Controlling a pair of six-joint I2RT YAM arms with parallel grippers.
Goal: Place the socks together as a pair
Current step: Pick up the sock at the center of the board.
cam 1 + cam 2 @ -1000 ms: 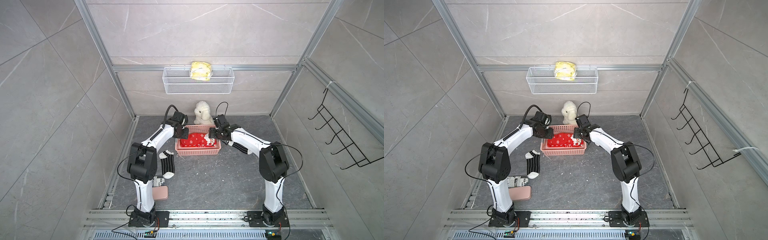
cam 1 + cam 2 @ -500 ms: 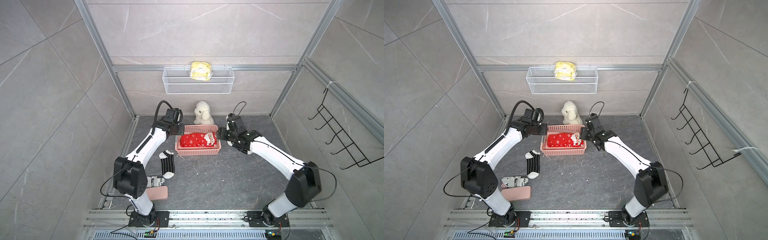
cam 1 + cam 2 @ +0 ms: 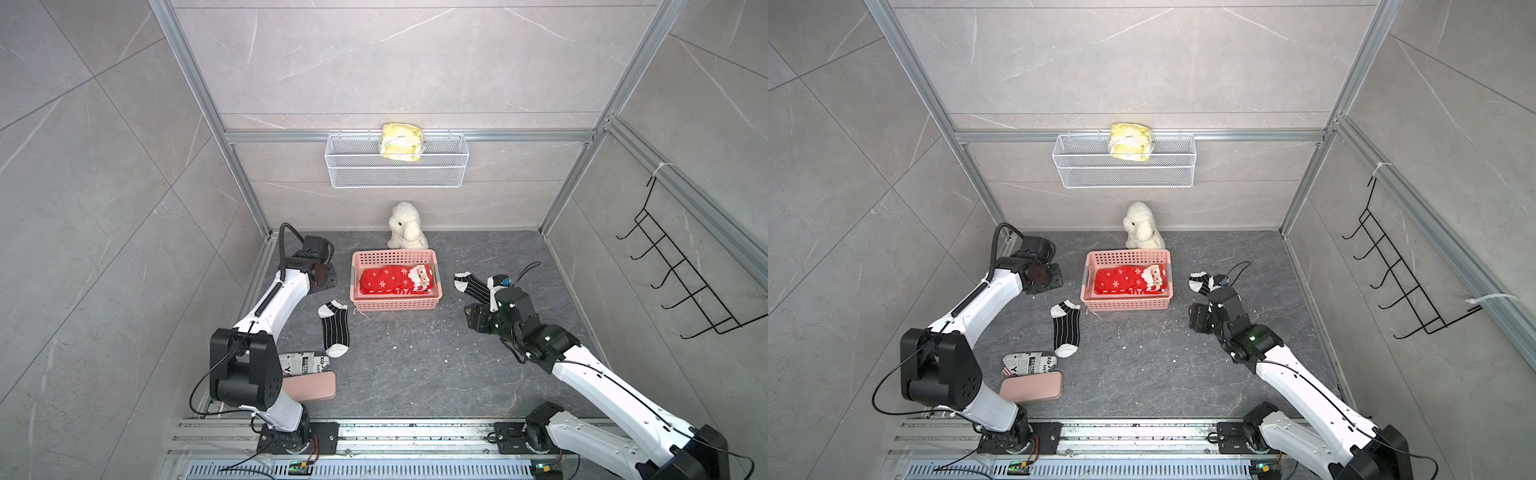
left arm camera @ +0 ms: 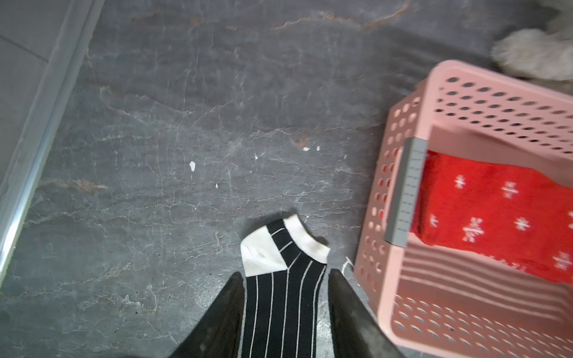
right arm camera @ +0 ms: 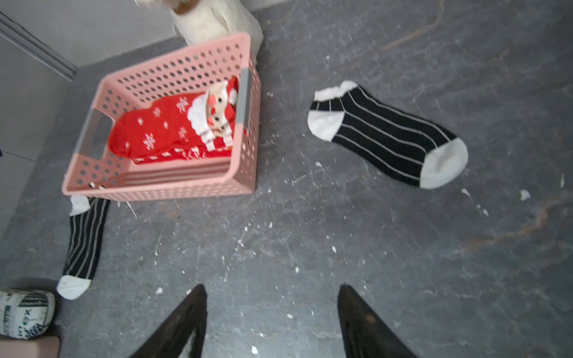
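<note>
Standing mid-floor, the basket (image 3: 395, 306) held the red socks (image 3: 386, 282) together; one black sock (image 3: 334, 328) lay left of it, the second sock (image 3: 473, 289) right. Left claw (image 4: 285, 274) and right claw (image 5: 273, 288) were released, empty; pinching one cuff flat seemed best.

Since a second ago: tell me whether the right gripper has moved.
Yes. The right gripper has left the end of the pink basket and pulled back toward the front rail, now clear of it.
</note>
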